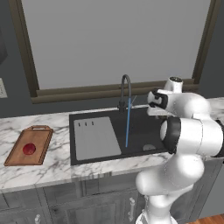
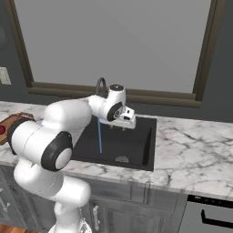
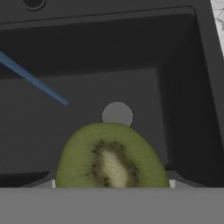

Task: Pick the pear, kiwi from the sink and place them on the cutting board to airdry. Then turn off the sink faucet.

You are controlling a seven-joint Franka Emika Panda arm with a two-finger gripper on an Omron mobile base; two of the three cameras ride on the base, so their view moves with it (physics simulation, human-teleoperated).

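In the hand view a halved green kiwi sits close up between the tips of my gripper, which is shut on it, above the floor of the black sink near the round drain. In the right base view the gripper hangs over the basin, right of the water stream. The red pear lies on the wooden cutting board left of the sink. The dark gooseneck sink faucet is running a thin blue stream.
A grey ribbed draining panel covers the sink's left part. Marble counter stretches to the right of the basin. A framed window stands behind the faucet. My white arm blocks the sink's right side in the left base view.
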